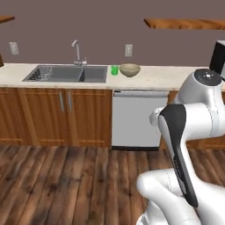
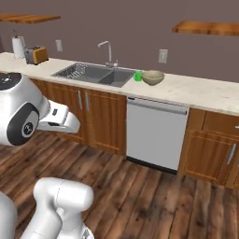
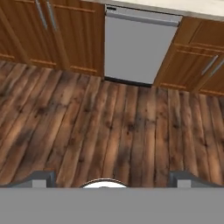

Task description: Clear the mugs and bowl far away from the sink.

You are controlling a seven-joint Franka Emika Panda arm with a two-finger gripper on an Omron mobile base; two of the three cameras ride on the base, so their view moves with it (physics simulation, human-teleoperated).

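Note:
A small bright green mug (image 1: pixel 114 70) stands on the pale counter just right of the sink (image 1: pixel 66 74), and the wide tan bowl (image 1: pixel 129 70) sits close to the mug's right side. From the other side, the mug (image 2: pixel 137 76), bowl (image 2: pixel 153 77) and sink (image 2: pixel 95 74) line up the same way. My gripper (image 3: pixel 113 179) hangs well back from the counter over the wood floor, facing the dishwasher. Its fingertips (image 3: pixel 41 179) stand wide apart, open, with nothing between them.
A slim faucet (image 1: pixel 78 52) rises behind the sink. A grey dishwasher (image 1: pixel 136 118) sits under the counter below the bowl, between wooden cabinets. A toaster (image 2: pixel 36 54) and a paper towel roll (image 2: pixel 17 46) stand at the counter's far left. Long bare counter (image 2: pixel 205 93) stretches right of the bowl.

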